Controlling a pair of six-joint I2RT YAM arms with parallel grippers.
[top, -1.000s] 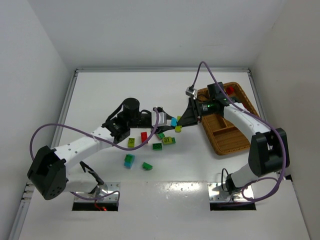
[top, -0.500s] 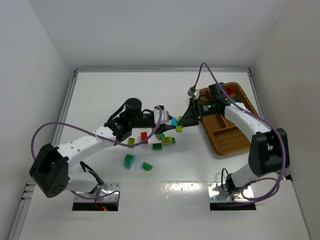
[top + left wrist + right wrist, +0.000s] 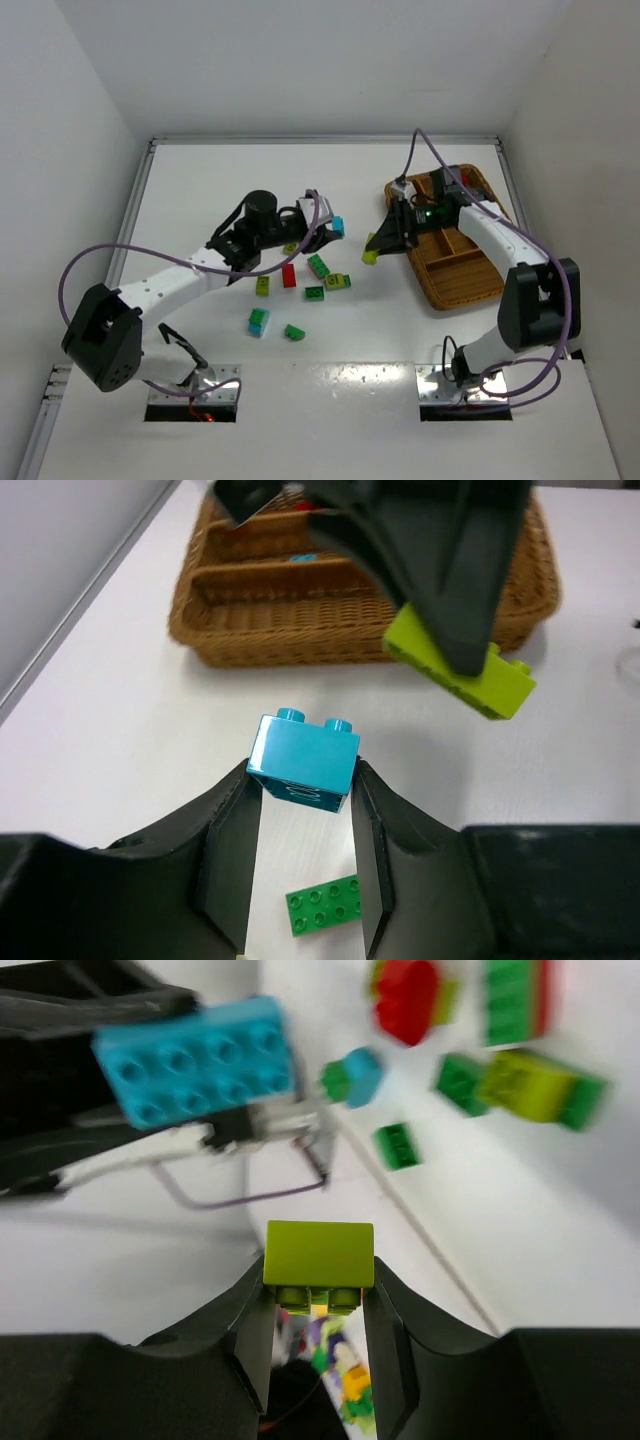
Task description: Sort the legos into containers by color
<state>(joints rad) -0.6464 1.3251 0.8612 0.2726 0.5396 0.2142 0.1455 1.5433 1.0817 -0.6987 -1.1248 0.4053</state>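
Currently two legos are off the table. A cyan brick [image 3: 305, 755] is clamped in the left gripper [image 3: 303, 790], and a yellow-green brick [image 3: 318, 1255] is pinched in the right gripper [image 3: 318, 1285]. Both are held in the air between the loose pile and the wicker tray [image 3: 455, 292]. The yellow-green one is just beside the tray's left wall; the cyan one is further left.

A cyan scrap [image 3: 305, 556] is seen in one tray compartment. A red brick [image 3: 289, 276], a dark green brick [image 3: 318, 265] and several others are left scattered on the table [image 3: 200, 190].

Step judged: transport, both arms loaded. Next, each brick needs to be brought over its colour's compartment, lowered and released. The arms are close together, so one drop at a time is advised.
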